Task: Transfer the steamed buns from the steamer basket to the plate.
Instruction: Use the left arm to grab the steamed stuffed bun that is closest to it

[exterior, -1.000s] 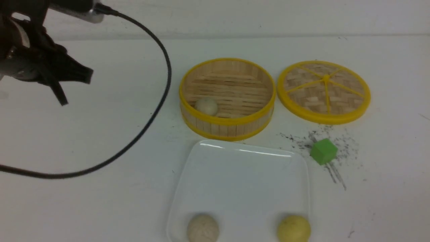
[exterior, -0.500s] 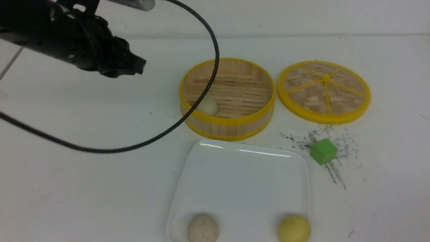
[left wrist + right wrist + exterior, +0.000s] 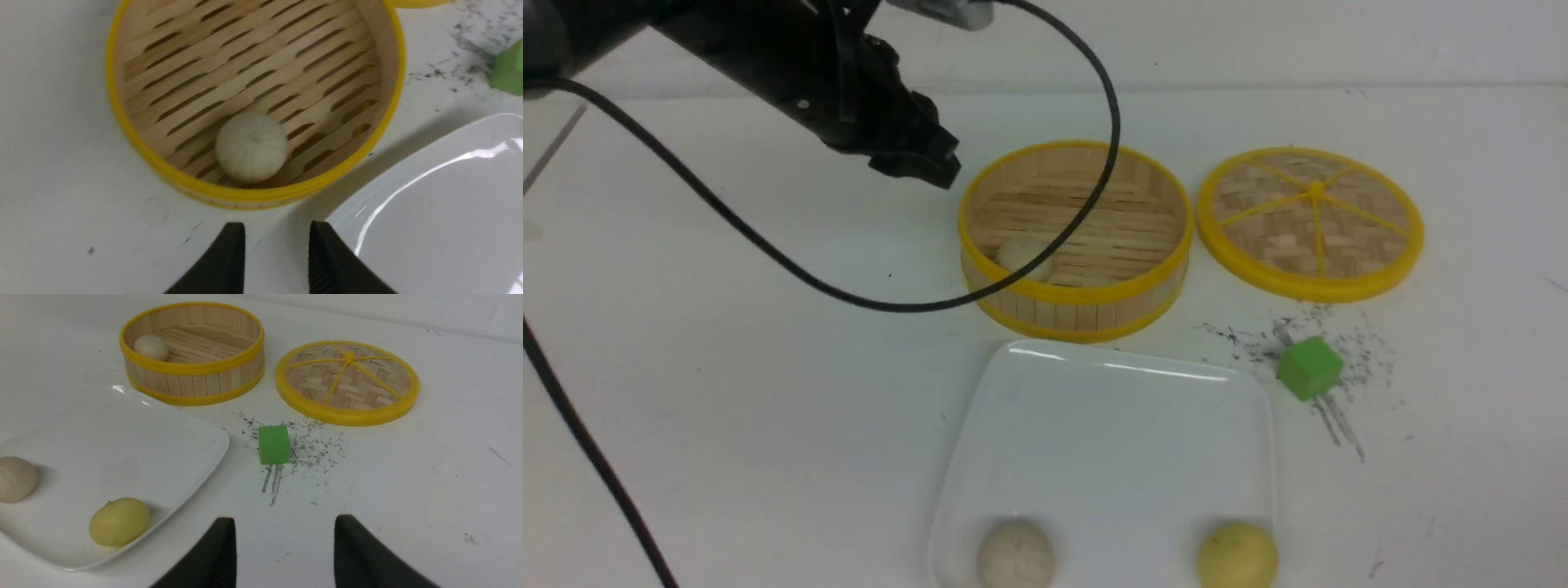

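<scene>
The steamer basket (image 3: 1078, 296) stands mid-table with one off-white steamed bun (image 3: 1017, 251) on its slats near the left wall. My left gripper (image 3: 931, 167) hovers just left of the basket's rim, open and empty. In the left wrist view, the gripper (image 3: 276, 226) sits short of the basket (image 3: 116, 110), with the bun (image 3: 251, 147) just inside the near wall. On the white plate (image 3: 1111, 433), a speckled bun (image 3: 1015, 555) and a pale yellow bun (image 3: 1237, 557) lie at the near edge. My right gripper (image 3: 284, 522) is open over bare table beside the plate (image 3: 114, 449), out of the front view.
The flat woven lid (image 3: 1311, 220) lies right of the basket. A green cube (image 3: 1309, 367) sits among dark scuff marks right of the plate. The left arm's black cable (image 3: 849, 298) loops across the table and in front of the basket's left side.
My left arm has swung from the far left toward the basket's left rim. Its cable now crosses in front of the basket. The buns have not moved.
</scene>
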### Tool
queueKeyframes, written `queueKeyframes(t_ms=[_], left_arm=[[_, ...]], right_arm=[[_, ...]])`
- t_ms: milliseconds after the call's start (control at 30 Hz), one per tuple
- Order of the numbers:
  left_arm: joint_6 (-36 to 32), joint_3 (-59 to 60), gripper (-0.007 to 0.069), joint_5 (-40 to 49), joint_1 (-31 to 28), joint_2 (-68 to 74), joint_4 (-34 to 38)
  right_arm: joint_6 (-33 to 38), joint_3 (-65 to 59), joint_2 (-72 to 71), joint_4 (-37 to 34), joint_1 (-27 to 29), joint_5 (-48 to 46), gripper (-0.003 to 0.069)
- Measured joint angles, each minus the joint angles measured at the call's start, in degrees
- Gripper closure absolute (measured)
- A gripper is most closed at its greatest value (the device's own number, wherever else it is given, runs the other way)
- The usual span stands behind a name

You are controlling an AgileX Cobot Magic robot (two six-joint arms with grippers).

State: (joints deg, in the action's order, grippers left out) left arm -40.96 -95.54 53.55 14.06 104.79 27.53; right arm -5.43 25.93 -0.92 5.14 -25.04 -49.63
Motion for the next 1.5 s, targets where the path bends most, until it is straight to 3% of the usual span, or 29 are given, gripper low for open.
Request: queueKeyframes(t_ms=[167, 733, 967, 1500], left_arm=[[-6.5, 0.0, 0.0372, -1.8, 0.0, 4.6, 7.6], [-11.6, 0.0, 0.0361, -10.1, 0.0, 9.1, 11.0], [-13.1, -0.1, 0.0305, -9.3, 0.0, 11.8, 14.5], [-18.7, -0.2, 0.0301, -10.7, 0.0, 17.4, 20.2]], right_arm=[[0.0, 0.0, 0.0, 0.0, 0.0, -0.4, 0.0315], [0.1, 0.0, 0.0, 0.0, 0.0, -0.4, 0.0315], [0.2, 0.0, 0.0, 0.0, 0.0, -0.4, 0.0315], [0.2, 0.0, 0.0, -0.2, 0.0, -0.5, 0.0315]])
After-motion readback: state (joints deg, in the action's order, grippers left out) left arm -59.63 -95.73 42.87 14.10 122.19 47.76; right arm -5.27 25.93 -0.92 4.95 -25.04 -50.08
